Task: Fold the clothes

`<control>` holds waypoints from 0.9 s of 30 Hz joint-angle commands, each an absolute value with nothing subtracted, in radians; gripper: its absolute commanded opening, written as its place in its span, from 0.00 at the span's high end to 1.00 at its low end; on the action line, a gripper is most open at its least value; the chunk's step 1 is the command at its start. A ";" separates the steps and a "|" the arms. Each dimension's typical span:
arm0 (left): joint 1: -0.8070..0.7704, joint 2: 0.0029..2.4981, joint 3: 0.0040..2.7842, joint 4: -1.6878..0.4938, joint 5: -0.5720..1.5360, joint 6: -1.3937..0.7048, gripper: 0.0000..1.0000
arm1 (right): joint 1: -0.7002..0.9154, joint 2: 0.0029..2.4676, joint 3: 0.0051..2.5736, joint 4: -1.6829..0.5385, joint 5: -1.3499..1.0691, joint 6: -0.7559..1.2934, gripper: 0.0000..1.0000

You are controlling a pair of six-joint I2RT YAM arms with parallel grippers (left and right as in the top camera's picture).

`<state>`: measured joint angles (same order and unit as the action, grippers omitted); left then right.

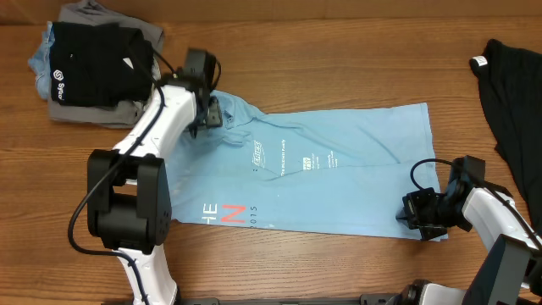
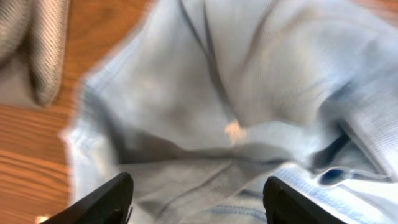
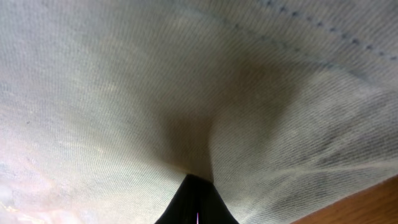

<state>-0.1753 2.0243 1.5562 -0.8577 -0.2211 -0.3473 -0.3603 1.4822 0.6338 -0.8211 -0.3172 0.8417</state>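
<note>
A: Spot of the blue shirt?
B: Flat on the table, in the mid. Neck end under the L gripper, bottom corner at the R gripper.
A: L jaws?
B: Wide apart, w/ bunched neck cloth below them. Nothing held, going by the wrist cam.
A: R jaws?
B: Squeezed tight on a pinch of shirt by the hem. Only a thin bit of cloth in there, tho.
A: Other clothes?
B: Black top w/ a white tag at the far R edge, apart from the shirt. Folded pile near the L gripper.
A: Could go wrong how?
B: Prob 3 ways. 1: pulling w/ R alone, w/ nothing in L. Drags the whole shirt and makes a crooked fold. 2: closing L on just the neck rib. Loses the cloth mid-lift. 3: swinging L wide. Bumps the pile and knocks it over.
A: And the R pinch?
B: Maybe slips if tugged fast, bc so little cloth in it.
A: So?
B: Best guess: close L first, then lift both slow and even.
</note>
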 commanded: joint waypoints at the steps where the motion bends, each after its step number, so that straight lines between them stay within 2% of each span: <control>1: -0.173 2.033 1.703 -0.941 -0.246 -0.329 0.28 | -0.376 1.517 0.598 -0.813 -0.161 0.833 0.96; 5: -0.186 2.033 1.794 -1.082 -0.111 -0.329 0.29 | -0.376 1.517 0.598 -0.812 -0.162 0.833 0.96; 9: -0.216 2.040 1.760 -1.157 0.026 -0.328 0.31 | -0.376 1.517 0.598 -0.804 -0.178 0.833 0.96; 16: -0.271 2.040 1.589 -1.110 0.056 -0.369 0.40 | -0.376 1.517 0.598 -0.796 -0.204 0.810 0.96; 27: -0.290 2.040 1.432 -0.929 0.162 -0.428 0.42 | -0.376 1.517 0.598 -0.795 -0.215 0.806 0.96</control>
<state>-0.2867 2.0296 1.4525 -0.9489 0.1173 -0.3950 -0.3614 1.4822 0.6327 -0.8158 -0.3233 0.8146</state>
